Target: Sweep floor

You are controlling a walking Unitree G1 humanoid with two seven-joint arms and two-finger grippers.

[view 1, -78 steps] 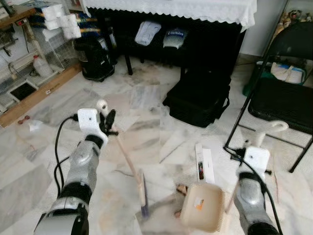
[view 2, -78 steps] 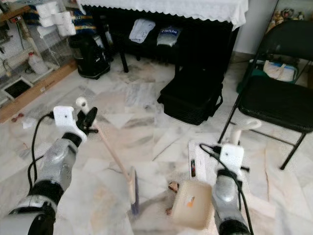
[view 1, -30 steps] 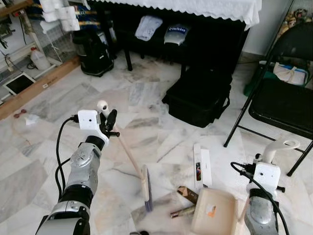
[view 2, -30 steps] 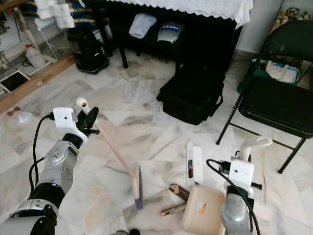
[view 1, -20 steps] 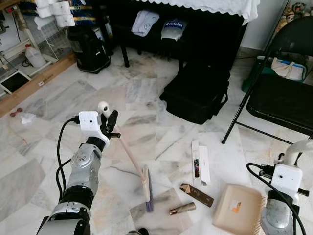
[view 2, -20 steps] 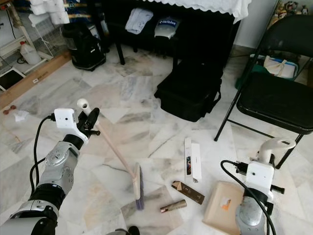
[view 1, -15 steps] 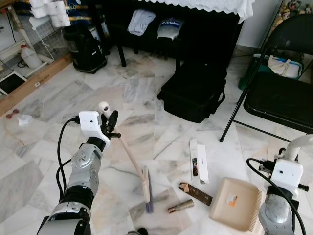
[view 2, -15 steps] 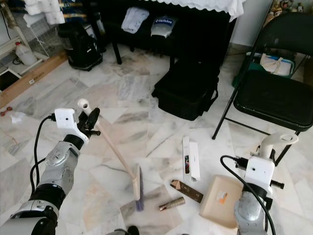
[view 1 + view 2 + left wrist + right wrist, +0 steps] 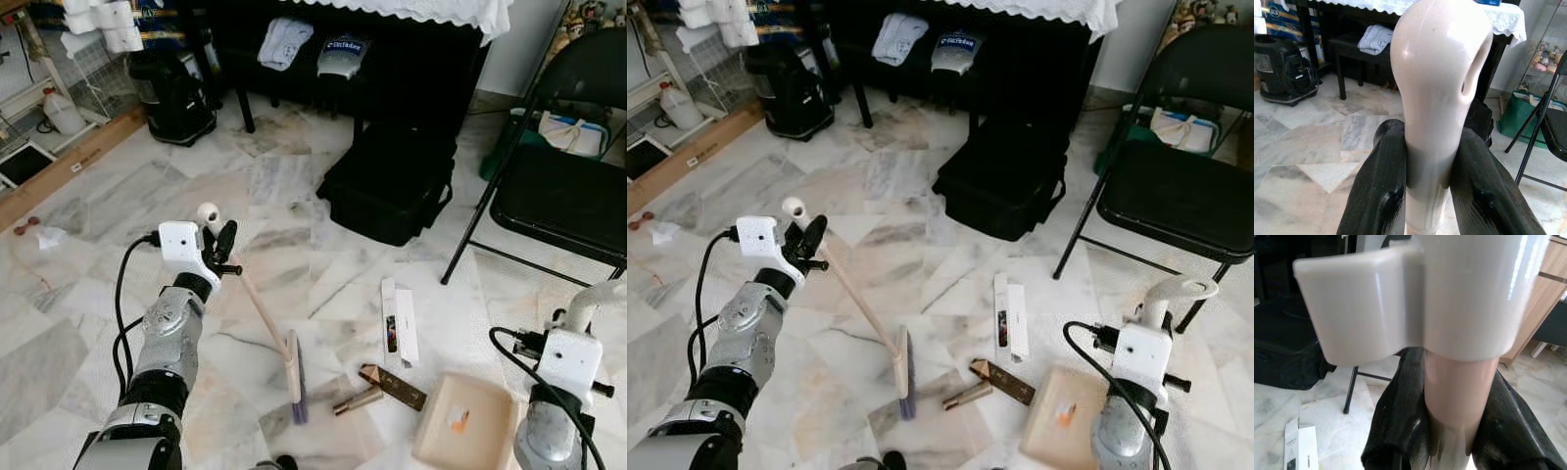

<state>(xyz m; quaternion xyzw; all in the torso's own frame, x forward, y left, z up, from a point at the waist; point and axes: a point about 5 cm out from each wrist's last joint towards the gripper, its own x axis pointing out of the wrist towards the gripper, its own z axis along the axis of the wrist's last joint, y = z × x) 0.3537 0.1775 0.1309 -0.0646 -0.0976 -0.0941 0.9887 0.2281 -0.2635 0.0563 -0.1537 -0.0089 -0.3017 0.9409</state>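
Marble floor [image 9: 118, 206] ahead of you, your left gripper [image 9: 221, 250] clamped on the broom [image 9: 266, 323] handle, bristles down beside a gold tube [image 9: 357, 399] and brown box [image 9: 394, 386], your right gripper [image 9: 1449, 431] clasping the beige dustpan [image 9: 465, 434] handle, pan near right.

Bright, even daylight; mostly sharp wrist close-ups

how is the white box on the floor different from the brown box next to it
The white box is longer and paler than the brown box. The white box lies pointing away from the robot, while the brown box lies slanted across, nearer the dustpan. Both lie flat on the marble floor.
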